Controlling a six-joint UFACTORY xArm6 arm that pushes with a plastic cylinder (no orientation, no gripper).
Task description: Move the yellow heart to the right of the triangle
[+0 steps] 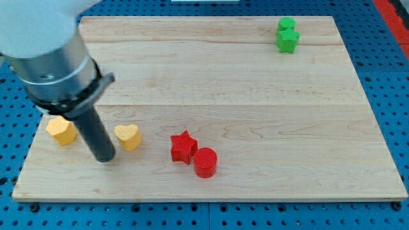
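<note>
A yellow heart (128, 136) lies on the wooden board (255, 96) at the lower left. My tip (105, 157) stands just to the heart's left and a little below it, close to it; contact cannot be told. A yellow hexagon-like block (61, 130) lies to the left of the rod. No triangle can be made out in the view; the arm's grey body covers the upper left corner.
A red star (183, 147) and a red cylinder (205, 161) touch each other at the bottom middle. A green cylinder (286, 25) and a green star (287, 40) sit together at the top right. The board's edges border a blue perforated table.
</note>
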